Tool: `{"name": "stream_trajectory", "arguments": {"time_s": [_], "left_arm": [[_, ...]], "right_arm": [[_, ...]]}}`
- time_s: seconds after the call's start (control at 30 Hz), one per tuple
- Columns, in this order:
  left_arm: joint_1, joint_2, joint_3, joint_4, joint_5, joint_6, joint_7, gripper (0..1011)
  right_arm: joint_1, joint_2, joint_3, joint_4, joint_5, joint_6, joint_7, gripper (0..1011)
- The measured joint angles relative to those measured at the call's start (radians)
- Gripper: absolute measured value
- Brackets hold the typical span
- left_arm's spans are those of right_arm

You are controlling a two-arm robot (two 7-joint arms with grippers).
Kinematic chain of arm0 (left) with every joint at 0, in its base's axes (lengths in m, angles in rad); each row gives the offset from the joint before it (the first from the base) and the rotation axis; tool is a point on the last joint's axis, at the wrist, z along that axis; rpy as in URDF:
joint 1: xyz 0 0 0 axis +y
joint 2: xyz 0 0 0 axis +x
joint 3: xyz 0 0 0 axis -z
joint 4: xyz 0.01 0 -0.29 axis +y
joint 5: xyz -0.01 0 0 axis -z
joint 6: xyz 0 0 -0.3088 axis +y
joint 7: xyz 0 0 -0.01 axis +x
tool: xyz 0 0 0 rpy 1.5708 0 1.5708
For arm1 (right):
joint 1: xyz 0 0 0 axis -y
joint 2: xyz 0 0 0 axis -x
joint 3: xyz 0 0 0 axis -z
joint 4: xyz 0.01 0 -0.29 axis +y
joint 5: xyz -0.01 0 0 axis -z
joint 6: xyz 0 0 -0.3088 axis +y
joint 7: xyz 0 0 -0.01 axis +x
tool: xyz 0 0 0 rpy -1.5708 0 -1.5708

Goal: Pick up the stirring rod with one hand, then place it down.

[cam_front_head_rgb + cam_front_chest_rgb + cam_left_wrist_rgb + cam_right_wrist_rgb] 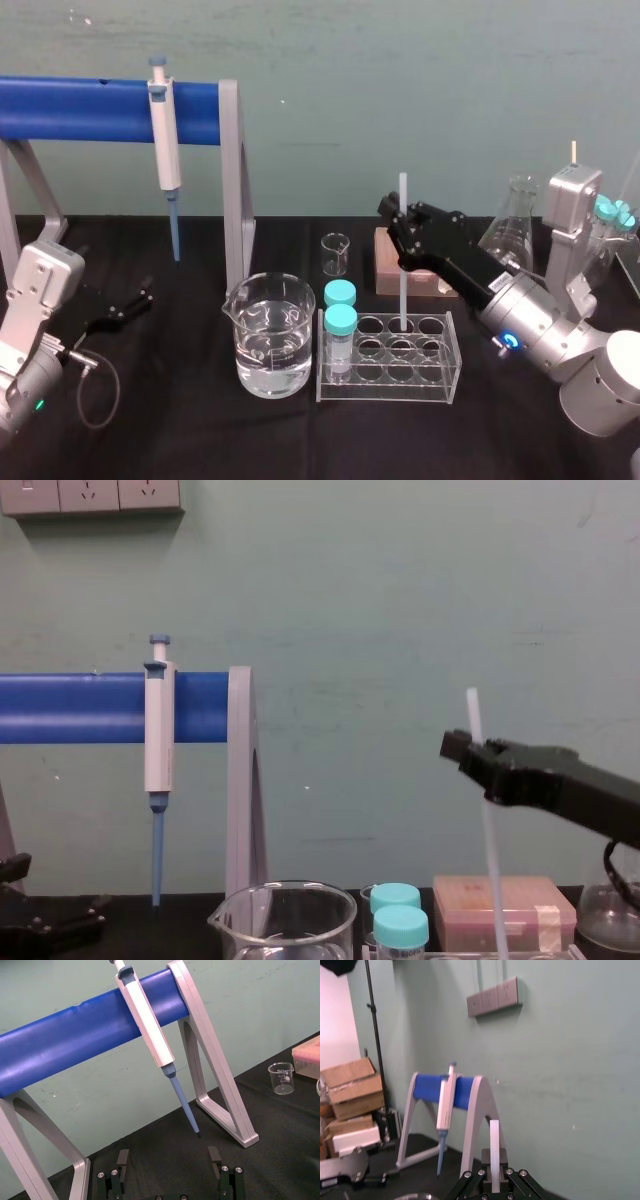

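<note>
My right gripper point(403, 228) is black with a silver-grey wrist; the stirring rod point(404, 190) is translucent white. The pipette point(165, 140) is white with a blue tip, the rack bar point(80, 110) deep blue, the vial caps point(340, 318) teal.

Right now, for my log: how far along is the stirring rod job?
Done: the right hand is shut on the upright stirring rod. In hand: the lift, with its lower end down in the test tube rack. Left: raising it clear and placing it down. The left hand sits parked, open, at the left.
</note>
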State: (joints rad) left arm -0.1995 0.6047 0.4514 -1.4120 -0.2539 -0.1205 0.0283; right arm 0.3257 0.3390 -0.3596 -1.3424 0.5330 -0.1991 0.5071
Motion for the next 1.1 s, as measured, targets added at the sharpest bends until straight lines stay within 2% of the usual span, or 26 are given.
{"name": "stream_trajectory", "arguments": {"time_s": [0.17, 0.5, 1.1], "left_arm": [[0.0, 0.0, 0.0, 0.0, 0.0, 0.0, 0.0, 1000], [0.0, 0.0, 0.0, 0.0, 0.0, 0.0, 0.0, 1000], [0.0, 0.0, 0.0, 0.0, 0.0, 0.0, 0.0, 1000]], "right_arm": [[0.005, -0.006, 0.03, -0.022, -0.001, -0.032, 0.001, 67], [0.022, 0.009, 0.079, -0.085, -0.002, -0.041, -0.002, 67], [0.01, 0.004, 0.098, -0.092, -0.021, -0.034, -0.015, 67]]}}
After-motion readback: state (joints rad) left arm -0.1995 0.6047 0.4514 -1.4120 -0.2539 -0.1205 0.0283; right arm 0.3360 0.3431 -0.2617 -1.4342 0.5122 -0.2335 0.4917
